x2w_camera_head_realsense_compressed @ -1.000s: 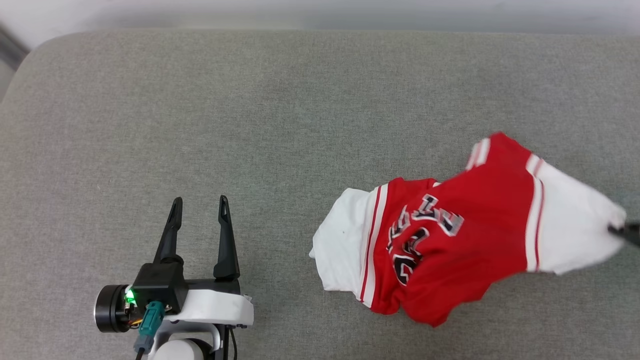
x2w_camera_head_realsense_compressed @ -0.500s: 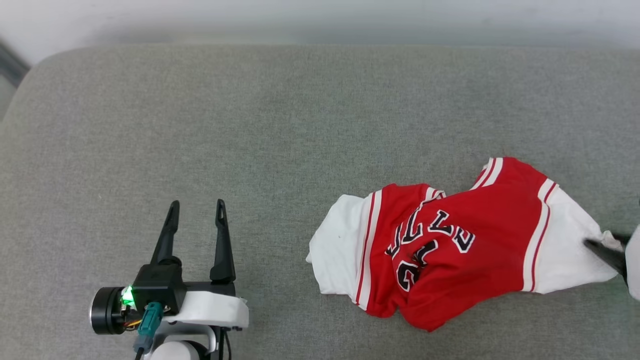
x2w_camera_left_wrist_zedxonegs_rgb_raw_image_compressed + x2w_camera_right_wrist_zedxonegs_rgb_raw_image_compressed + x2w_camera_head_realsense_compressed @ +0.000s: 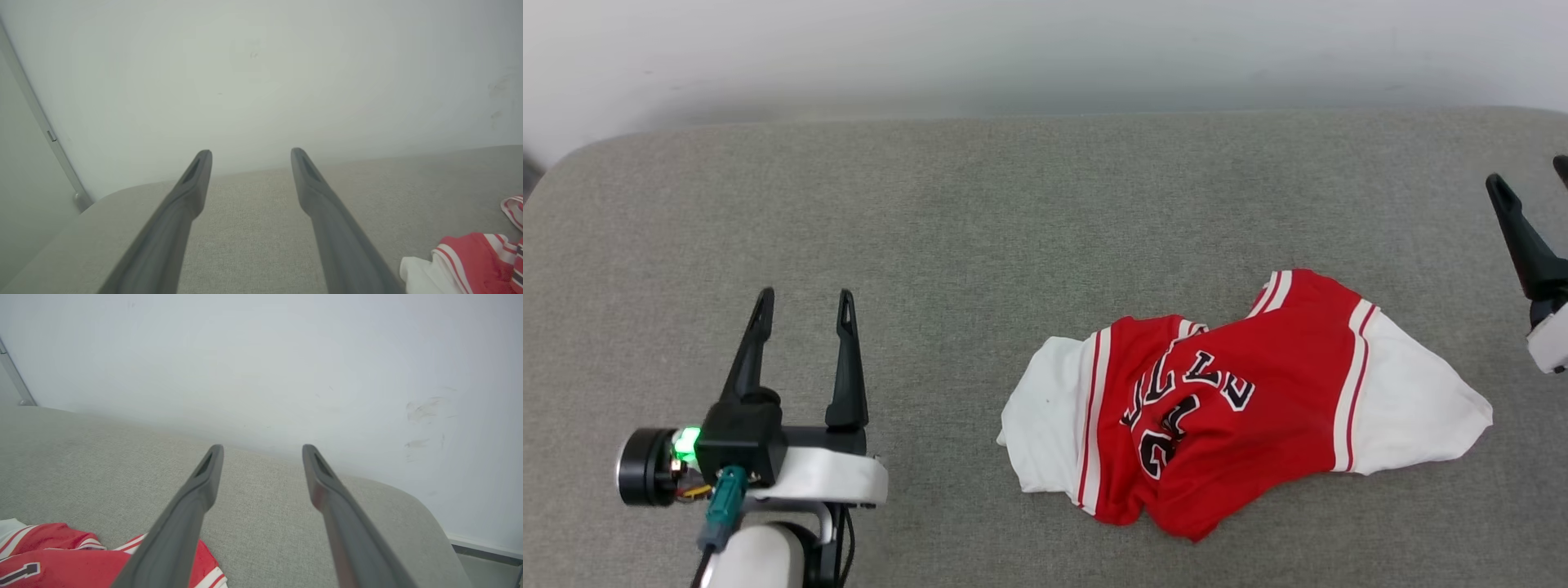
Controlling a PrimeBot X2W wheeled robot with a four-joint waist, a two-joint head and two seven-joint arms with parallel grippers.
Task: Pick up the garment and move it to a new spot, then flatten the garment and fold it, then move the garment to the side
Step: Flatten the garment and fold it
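Nearest the robot, on the left, the left gripper (image 3: 805, 296) is hovering over the grey cushion (image 3: 1013, 204), with a green light (image 3: 686, 442) glowing on its wrist block. Its two dark fingers are pointing toward the far side and standing wide apart, with nothing between them. Right of middle and slightly farther out, the garment (image 3: 1241, 408) is lying crumpled on the cushion, well apart from the left gripper. A white sleeve (image 3: 1045, 425) is spreading at its left end and a second sleeve (image 3: 1413, 408) is tapering to a point at its right end. The red body between them is bunching into folds, and red-and-white striped trim is running along each sleeve seam. The black print (image 3: 1184, 400), outlined in white, is showing rotated and partly creased, so only some characters are reading clearly. The left wrist view is catching a corner of the red and white cloth at its lower right, clear of that gripper's fingers. Farther out, at the right edge of the scene, the right gripper (image 3: 1529, 171) is hanging above bare cushion beyond the second sleeve, apart from the cloth. Its fingers are spreading wide and holding nothing; one is being cut off by the head view's edge. In the right wrist view one finger is crossing in front of the red cloth without any visible contact. Beyond the cushion's rounded far edge, a pale wall (image 3: 1045, 49) is rising, and faint scuff marks (image 3: 425, 412) are showing on it toward the right.
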